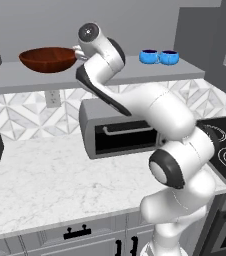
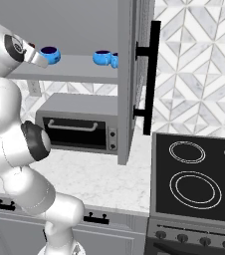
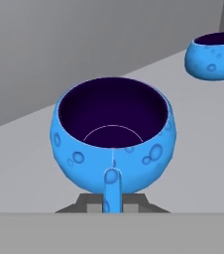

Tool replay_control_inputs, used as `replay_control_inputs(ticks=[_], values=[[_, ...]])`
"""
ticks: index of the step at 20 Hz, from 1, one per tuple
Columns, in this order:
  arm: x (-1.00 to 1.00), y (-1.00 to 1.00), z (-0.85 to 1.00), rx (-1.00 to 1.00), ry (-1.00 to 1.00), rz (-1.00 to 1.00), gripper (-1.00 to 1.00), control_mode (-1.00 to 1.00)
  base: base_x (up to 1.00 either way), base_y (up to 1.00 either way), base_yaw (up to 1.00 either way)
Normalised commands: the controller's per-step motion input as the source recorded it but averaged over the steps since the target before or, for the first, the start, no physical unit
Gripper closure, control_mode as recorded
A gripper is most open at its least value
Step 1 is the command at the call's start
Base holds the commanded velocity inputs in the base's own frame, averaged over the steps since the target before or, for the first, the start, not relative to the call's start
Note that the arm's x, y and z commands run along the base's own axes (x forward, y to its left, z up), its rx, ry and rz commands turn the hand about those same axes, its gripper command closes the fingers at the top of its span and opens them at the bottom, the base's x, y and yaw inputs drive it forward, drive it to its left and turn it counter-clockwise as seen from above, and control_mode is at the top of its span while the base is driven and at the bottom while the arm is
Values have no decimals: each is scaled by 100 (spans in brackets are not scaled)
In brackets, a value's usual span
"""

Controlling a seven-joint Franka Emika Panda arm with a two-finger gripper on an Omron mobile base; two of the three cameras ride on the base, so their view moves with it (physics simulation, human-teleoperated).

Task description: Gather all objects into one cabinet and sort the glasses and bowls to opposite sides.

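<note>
While the two dark fingertips are drawn close together at the bottom of the hand view, the thin handle of a small bright blue rounded cup with a dark inside [image 3: 113, 134] is seen pinched between them, so the gripper [image 3: 112, 202] is closed on that handle. This held cup stands upright on the flat grey shelf floor of the wide grey wall cabinet [image 1: 135, 75], its opening facing up and its dimpled side turned toward the camera. Farther back and to the right in the hand view, a second blue cup [image 3: 214, 54] is seen on the same shelf floor, well apart from the first.

From the right base view, the held cup [image 2: 50, 54] is found just beyond the white hand, toward the left part of the shelf, and two more blue cups [image 2: 104, 58] are set close together near the open grey cabinet door [image 2: 129, 79] with its long black handle. In the left base view these two cups [image 1: 158, 56] are seen touching or nearly so at the right of the shelf, while a wide shallow glossy reddish-brown wooden bowl [image 1: 48, 59] is placed at the left end, on the far side of the arm from them. Below the shelf, a grey toaster oven [image 1: 117, 130] is set on the white marble counter [image 1: 40, 175], and a black stovetop [image 2: 196, 174] lies to the right.
</note>
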Motion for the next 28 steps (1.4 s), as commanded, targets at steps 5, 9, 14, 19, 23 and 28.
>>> replay_control_inputs(ticks=[5, 9, 14, 19, 23, 28], values=[[-30, 0, 20, 0, 0, 0, 100, -100, 0, 0, 0], [-19, 0, 8, 0, 0, 0, 100, -100, 0, 0, 0], [-10, 0, 1, 0, 0, 0, 100, -100, 0, 0, 0], [-2, -24, 2, 0, 0, -3, 100, -100, 0, 0, 0], [0, -61, 0, 0, 0, -1, 100, -100, 0, 0, 0], [-20, -70, 0, 0, 0, 0, 100, -100, 0, 0, 0]])
